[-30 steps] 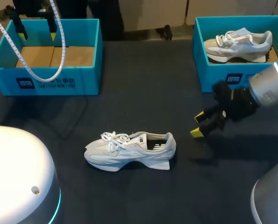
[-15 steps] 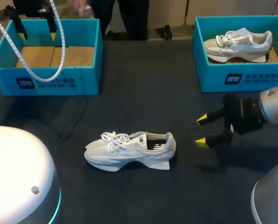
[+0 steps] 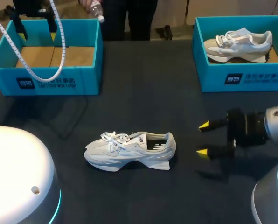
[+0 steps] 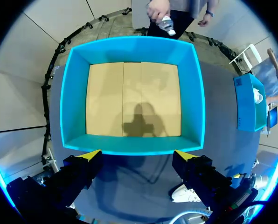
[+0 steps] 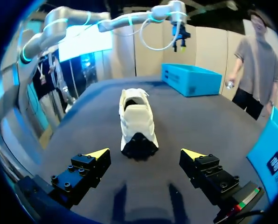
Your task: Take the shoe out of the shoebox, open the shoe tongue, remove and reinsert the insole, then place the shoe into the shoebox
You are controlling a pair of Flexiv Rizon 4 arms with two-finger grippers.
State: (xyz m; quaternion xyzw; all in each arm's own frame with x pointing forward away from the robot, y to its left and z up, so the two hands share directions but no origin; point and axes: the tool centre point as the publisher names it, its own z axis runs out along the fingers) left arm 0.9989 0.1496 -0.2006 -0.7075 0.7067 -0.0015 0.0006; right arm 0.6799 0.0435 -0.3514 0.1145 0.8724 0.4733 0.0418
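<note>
Shoe (image 3: 129,150) sits upright on its sole on the tabletop (image 3: 143,98), outside both boxes. Long axis runs left-right: toe to my left, heel to my right. Right pincer (image 3: 203,138) is released, fingers spread, just off the heel end and in line with the shoe's axis, not touching. Left pincer (image 4: 138,154) is also released, hanging above the left shoebox (image 4: 132,49), cardboard floor in view. Right shoebox (image 3: 241,77) holds a second shoe (image 3: 237,43).

Dark print, a small boxed logo with a line of small letters beside it, stands on the front wall of the left shoebox (image 3: 87,83) and of the right shoebox (image 3: 213,77), and a dark mark sits on the side of the shoe (image 3: 129,150) lying outside them, none of it legible.
</note>
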